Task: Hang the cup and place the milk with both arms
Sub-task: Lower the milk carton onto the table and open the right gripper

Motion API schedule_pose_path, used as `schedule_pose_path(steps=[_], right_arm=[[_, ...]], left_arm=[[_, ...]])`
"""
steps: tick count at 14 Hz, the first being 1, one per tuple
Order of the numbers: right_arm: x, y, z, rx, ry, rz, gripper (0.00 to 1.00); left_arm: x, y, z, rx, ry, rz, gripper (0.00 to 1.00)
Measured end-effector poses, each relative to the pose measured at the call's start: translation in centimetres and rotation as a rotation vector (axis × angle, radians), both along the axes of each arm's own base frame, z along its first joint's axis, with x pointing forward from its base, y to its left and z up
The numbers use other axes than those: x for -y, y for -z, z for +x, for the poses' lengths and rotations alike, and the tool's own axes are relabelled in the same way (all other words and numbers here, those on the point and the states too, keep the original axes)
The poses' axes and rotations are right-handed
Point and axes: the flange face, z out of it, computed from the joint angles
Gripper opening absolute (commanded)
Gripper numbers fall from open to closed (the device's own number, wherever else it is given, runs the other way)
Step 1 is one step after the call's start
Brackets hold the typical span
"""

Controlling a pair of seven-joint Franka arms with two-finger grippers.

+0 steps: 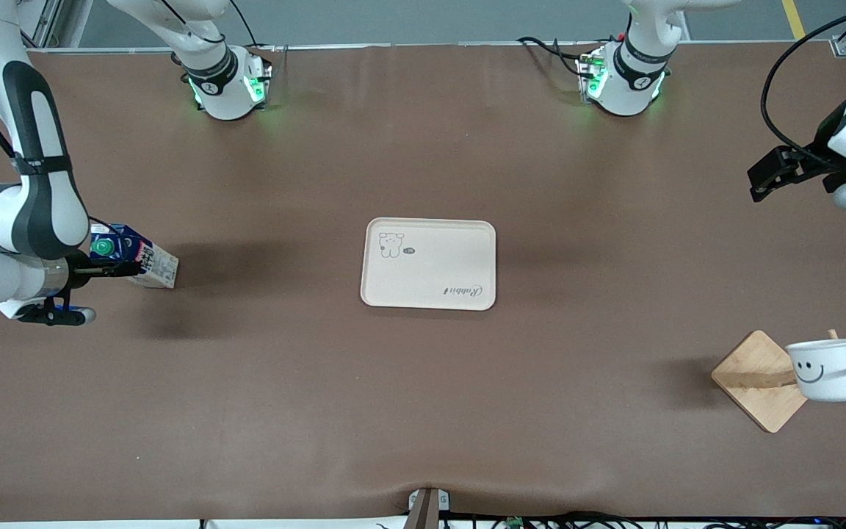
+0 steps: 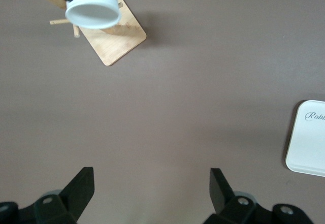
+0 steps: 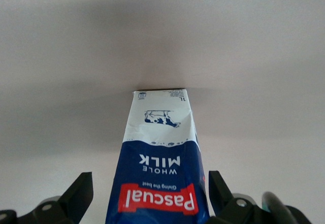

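bare table around the tray (image 1: 428, 263) – rack (image 1: 761, 380) blocks one corner

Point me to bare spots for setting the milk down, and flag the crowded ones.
The tray is bare inside its rim, and so is the table all round it. Crowded: the cup hangs on the wooden rack at the left arm's end; the right end effector, open, straddles the milk. The left end effector waits open above bare table.

Both arms were white with dark grey joints, black cables trailing, green-lit bases, and black two-finger grippers on the left gripper (image 1: 761, 187) and right gripper (image 1: 118, 270).
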Motion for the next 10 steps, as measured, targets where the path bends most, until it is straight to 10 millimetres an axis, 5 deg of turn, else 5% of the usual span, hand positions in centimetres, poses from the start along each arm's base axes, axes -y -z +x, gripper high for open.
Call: schedule_pose_path(steps=[6, 10], right_arm=[[0.0, -0.1, 0.1, 0.004, 0.0, -0.001, 1.0], [0.0, -2.9, 1.7, 0.065, 0.006, 0.004, 1.0]], left_arm=[[0.3, 0.1, -0.4, -0.009, 0.003, -0.047, 1.0], [0.6, 0.4, -0.5, -0.017, 0.004, -0.072, 1.0]])
